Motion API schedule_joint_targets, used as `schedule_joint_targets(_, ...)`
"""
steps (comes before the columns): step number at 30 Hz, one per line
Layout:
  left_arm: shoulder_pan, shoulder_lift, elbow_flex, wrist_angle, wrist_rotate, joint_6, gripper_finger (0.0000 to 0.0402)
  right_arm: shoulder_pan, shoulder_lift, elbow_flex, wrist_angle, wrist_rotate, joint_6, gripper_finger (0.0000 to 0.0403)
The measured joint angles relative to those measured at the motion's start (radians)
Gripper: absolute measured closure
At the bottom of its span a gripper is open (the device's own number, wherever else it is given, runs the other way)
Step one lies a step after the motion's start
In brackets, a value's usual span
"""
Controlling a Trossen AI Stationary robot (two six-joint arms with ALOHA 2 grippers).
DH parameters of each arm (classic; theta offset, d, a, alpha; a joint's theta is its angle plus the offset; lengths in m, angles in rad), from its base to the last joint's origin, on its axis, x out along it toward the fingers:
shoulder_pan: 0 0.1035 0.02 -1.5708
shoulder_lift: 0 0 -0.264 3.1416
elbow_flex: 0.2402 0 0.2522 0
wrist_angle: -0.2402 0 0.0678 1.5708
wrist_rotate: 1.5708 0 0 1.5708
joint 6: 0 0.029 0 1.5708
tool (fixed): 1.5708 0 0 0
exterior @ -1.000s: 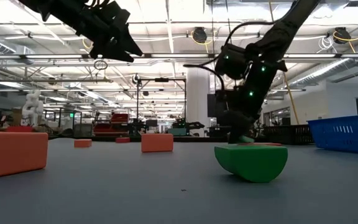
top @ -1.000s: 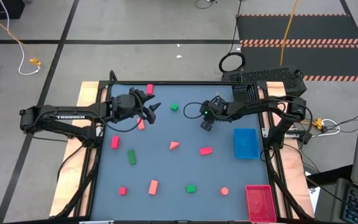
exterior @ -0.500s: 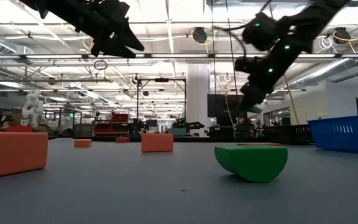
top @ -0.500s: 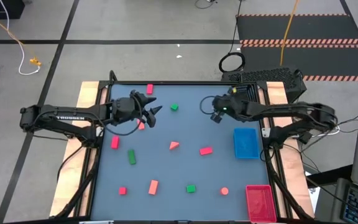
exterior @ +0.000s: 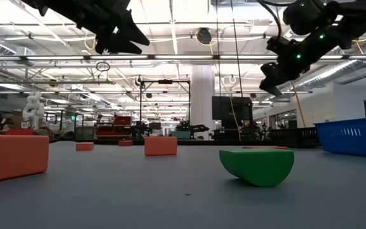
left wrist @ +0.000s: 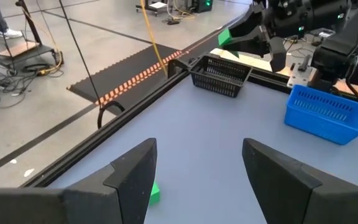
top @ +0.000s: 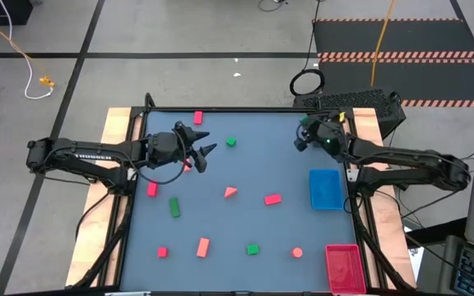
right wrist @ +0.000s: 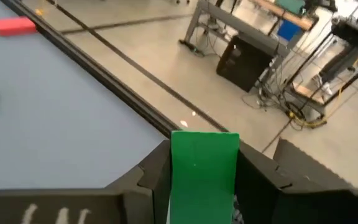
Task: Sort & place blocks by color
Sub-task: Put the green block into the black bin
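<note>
My right gripper (top: 302,141) hangs over the table's far right part, just left of the black basket (top: 327,122), and is shut on a green block (right wrist: 204,167). My left gripper (top: 204,143) hovers open above the far left part, over a salmon block (top: 188,165) and left of a green cube (top: 231,141); its fingers (left wrist: 129,180) stand wide apart. Other red, salmon and green blocks lie flat on the table: a red one (top: 197,117), a green bar (top: 174,207), a pink wedge (top: 230,191), a green half-round (exterior: 257,165). My right gripper pinches the green block between its two fingers, one on each side face (right wrist: 178,168). The fingers come slanting down from the table's right side. The block is lifted clear of the table and stands up between them.
A blue tray (top: 326,188) sits at the right edge and a red tray (top: 342,267) at the near right corner. More blocks lie along the near part: a red one (top: 162,252), a salmon bar (top: 202,247), a round one (top: 297,252).
My right gripper has risen from the table with the green block and swung toward the far right corner, up to the black basket. The block is now lifted clear. My left gripper has stayed about where it was, still open.
</note>
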Motion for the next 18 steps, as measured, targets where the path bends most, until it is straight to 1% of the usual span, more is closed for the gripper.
schedule_joint_targets(4, 0.0, 0.0, 0.0, -0.003, 0.0, -0.011, 0.0163, -0.014, -0.018, 0.0, -0.053, 0.0, 0.004, 0.0279)
schedule_joint_targets(8, -0.001, 0.0, 0.0, -0.004, 0.0, -0.011, 0.0163, -0.01, -0.031, 0.0, -0.062, -0.01, 0.008, 0.0279)
schedule_joint_targets(10, -0.001, 0.0, 0.0, -0.003, 0.0, -0.011, 0.0163, -0.005, -0.038, 0.0, -0.064, -0.05, 0.031, 0.0279)
schedule_joint_targets(13, -0.001, 0.0, 0.0, 0.005, 0.0, -0.005, 0.0163, 0.008, -0.052, 0.0, -0.092, -0.157, 0.089, 0.0279)
schedule_joint_targets(15, -0.001, 0.0, 0.0, 0.01, 0.0, 0.009, 0.0163, 0.022, -0.065, 0.0, -0.118, -0.186, 0.123, 0.0279)
schedule_joint_targets(16, 0.001, 0.0, 0.0, 0.01, 0.0, 0.009, 0.0163, 0.027, -0.071, 0.0, -0.133, -0.175, 0.129, 0.0279)
schedule_joint_targets(18, 0.007, 0.0, 0.0, 0.009, 0.0, 0.006, 0.0163, 0.028, -0.083, 0.0, -0.152, -0.092, 0.116, 0.0279)
